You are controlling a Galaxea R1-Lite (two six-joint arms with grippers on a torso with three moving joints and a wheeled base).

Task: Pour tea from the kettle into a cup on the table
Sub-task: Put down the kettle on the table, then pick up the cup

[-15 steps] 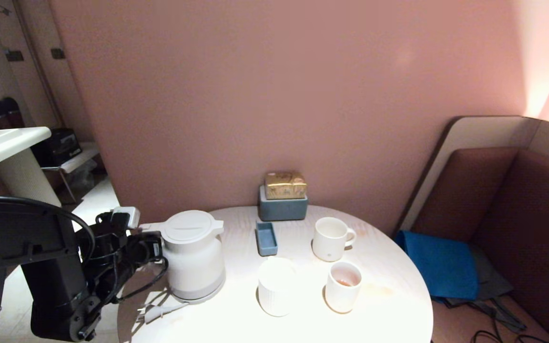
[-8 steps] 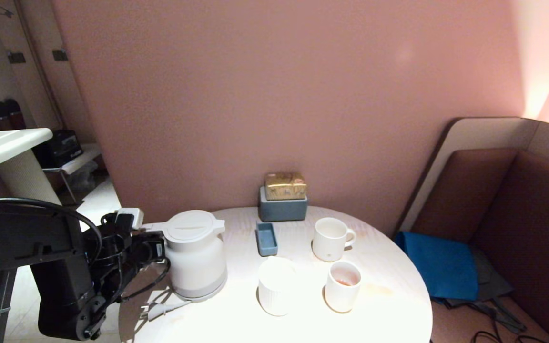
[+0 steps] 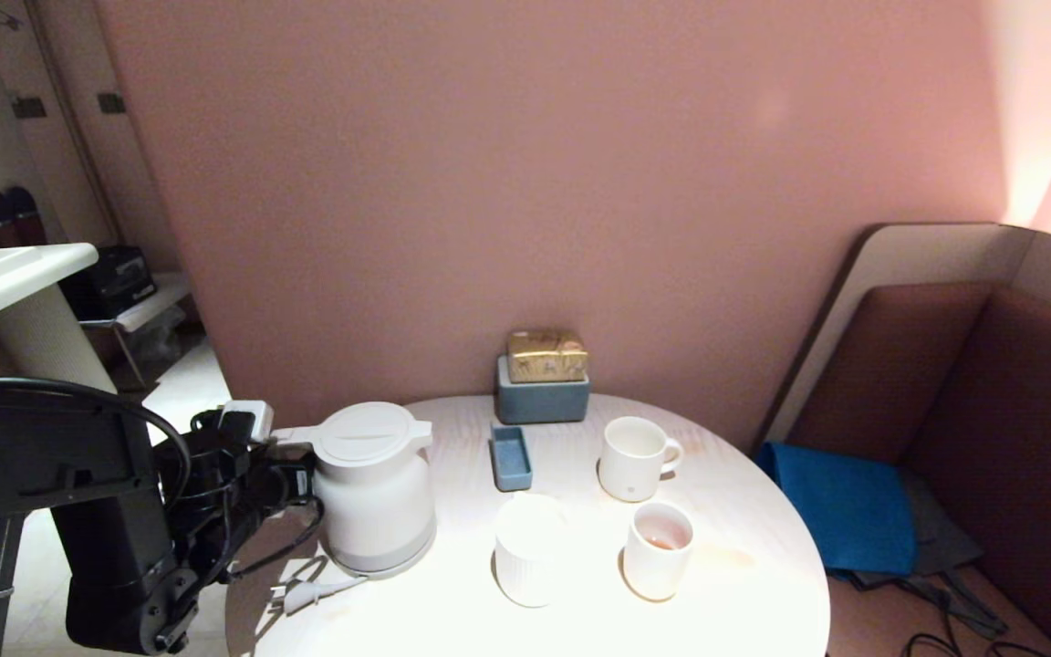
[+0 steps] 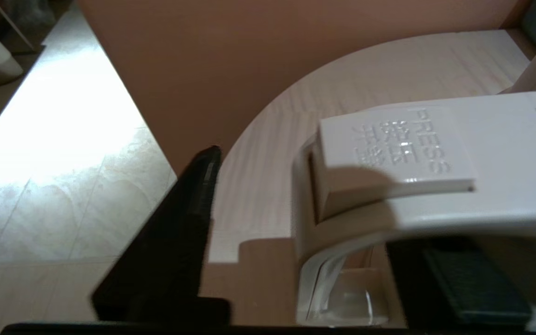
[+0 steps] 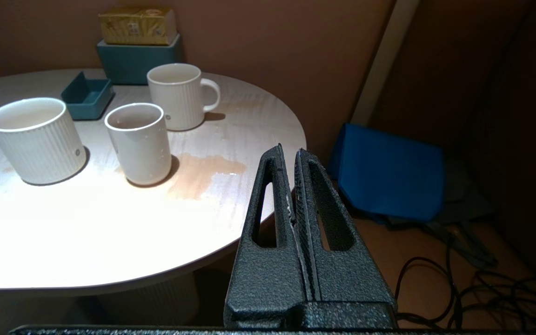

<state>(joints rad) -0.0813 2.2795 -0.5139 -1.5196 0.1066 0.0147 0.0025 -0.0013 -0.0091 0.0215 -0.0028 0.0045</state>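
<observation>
The kettle (image 3: 372,488) stood upright near the surface's (image 3: 744,584) left edge, and the left end effector (image 4: 296,260) was set wide about its handle, one finger on each side, not closed. The cup (image 3: 658,550), near the front-right edge, held a little tea (image 3: 660,541). The step was judged to be releasing the handle; withdrawing would come next. The right end effector (image 5: 292,156) was parked shut off the right edge.

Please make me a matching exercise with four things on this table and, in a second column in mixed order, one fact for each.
Things:
1. kettle
2. mug
3. cup
4. small tray

Facts:
a. blue, rectangular
b. holds a little reddish tea
c. has a side handle, stands behind the cup
d. tallest, upright beside the left gripper

Pairs: 1-d, 2-c, 3-b, 4-a
</observation>
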